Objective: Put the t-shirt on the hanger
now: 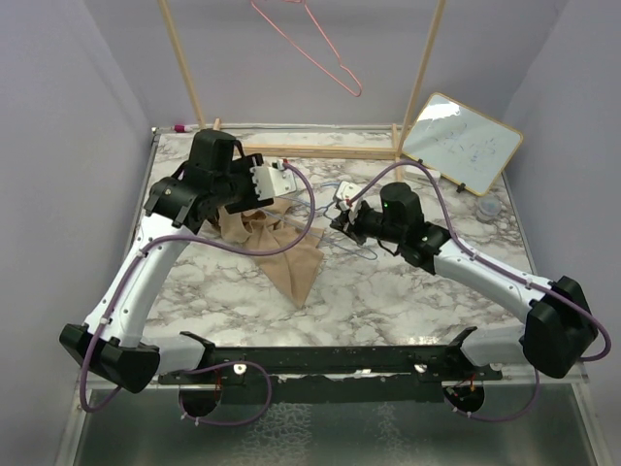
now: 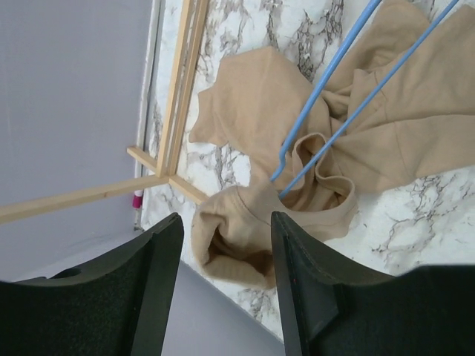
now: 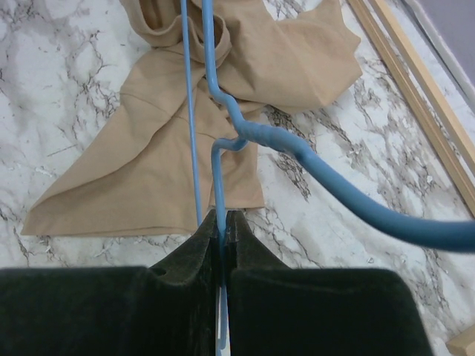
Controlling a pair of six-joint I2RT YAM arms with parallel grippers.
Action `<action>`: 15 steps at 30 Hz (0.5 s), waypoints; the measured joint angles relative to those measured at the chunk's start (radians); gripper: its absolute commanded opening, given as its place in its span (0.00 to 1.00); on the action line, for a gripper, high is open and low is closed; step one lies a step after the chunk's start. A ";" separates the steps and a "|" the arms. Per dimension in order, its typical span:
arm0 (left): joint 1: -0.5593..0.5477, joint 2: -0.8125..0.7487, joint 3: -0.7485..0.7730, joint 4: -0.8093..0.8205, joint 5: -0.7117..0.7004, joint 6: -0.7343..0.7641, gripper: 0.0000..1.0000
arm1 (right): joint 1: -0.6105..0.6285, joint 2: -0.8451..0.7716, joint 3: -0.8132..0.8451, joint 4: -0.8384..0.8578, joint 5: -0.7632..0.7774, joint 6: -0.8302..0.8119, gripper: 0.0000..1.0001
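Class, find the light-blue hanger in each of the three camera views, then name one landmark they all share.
Top external: the hanger sits at centre, beside the right arm's tip.
Left wrist: the hanger slants from upper right to centre.
Right wrist: the hanger rises at centre from the right gripper pinching it.
Shared landmark: the t-shirt under it.

Counted it all up and there were two robot arms, the left arm (image 1: 136, 282) and the right arm (image 1: 485, 272), so two grippers, the left gripper (image 2: 226, 226) and the right gripper (image 3: 221, 222). Wire hangers came to two, one light-blue hanger (image 3: 260, 135) and one pink hanger (image 1: 342, 66). There was just one tan t-shirt (image 1: 281, 252), one whiteboard (image 1: 461, 141), one wooden rack (image 1: 320, 150) and one marker (image 1: 179, 126)
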 measured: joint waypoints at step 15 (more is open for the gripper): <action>0.302 0.120 0.185 -0.182 0.203 0.085 0.61 | 0.000 0.016 -0.039 0.086 -0.022 0.023 0.01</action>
